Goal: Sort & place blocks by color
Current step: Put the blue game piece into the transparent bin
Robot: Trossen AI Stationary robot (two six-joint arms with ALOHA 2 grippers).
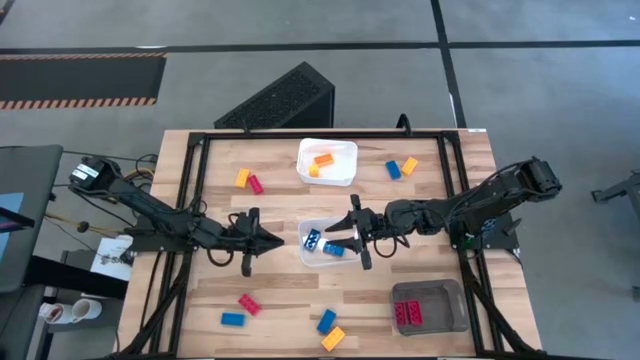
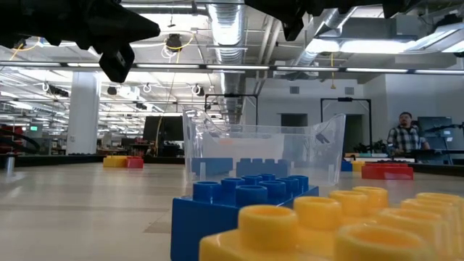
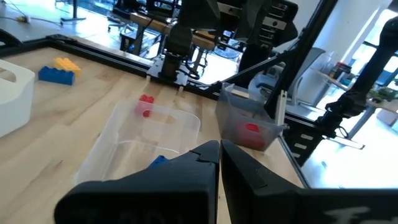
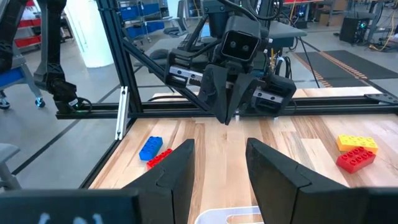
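Note:
A clear tray (image 1: pixel 322 246) at the table's middle holds two blue blocks (image 1: pixel 313 238) and shows in the low view (image 2: pixel 264 148). My right gripper (image 1: pixel 338 235) hangs open above this tray; in its wrist view the open fingers (image 4: pixel 217 163) frame the tray's rim (image 4: pixel 231 217). My left gripper (image 1: pixel 272 240) is shut, just left of the tray, pointing at it (image 3: pixel 219 149). The white tray (image 1: pixel 327 160) at the far side holds orange blocks. The grey tray (image 1: pixel 428 306) near the right corner holds red blocks (image 1: pixel 408 313). Loose blocks lie around.
Loose blocks lie flat on the table: yellow (image 1: pixel 241 177) and red (image 1: pixel 256 184) far left, blue (image 1: pixel 394 169) and yellow (image 1: pixel 409 165) far right, red (image 1: pixel 248 304) and blue (image 1: pixel 232 319) near left, blue (image 1: pixel 326 321) and yellow (image 1: pixel 333 338) at the near edge. A black frame rims the table.

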